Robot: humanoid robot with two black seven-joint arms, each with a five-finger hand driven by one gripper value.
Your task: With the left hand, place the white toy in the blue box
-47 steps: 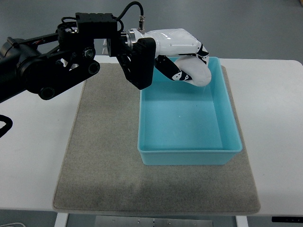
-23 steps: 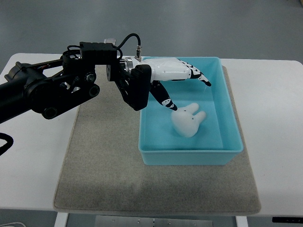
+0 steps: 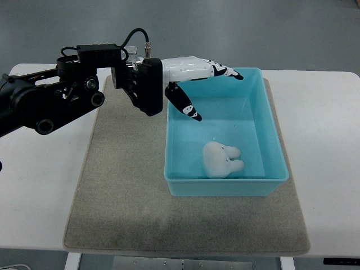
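The white toy [image 3: 221,159], a soft rabbit-like shape with two ears, lies on the floor of the blue box [image 3: 271,135] near its front wall. My left hand [image 3: 211,90] is white with black finger joints. It hovers over the box's back left corner, open, fingers spread and holding nothing. Its black arm comes in from the left edge. The hand is apart from the toy, well behind it.
The blue box stands on a grey mat [image 3: 124,191] on a white table [image 3: 320,140]. The mat spreads left of and in front of the box. The right arm does not show.
One second ago the hand held the white toy above the box's back. It let go, the toy dropped and settled near the front wall, and the hand drew back to the left.
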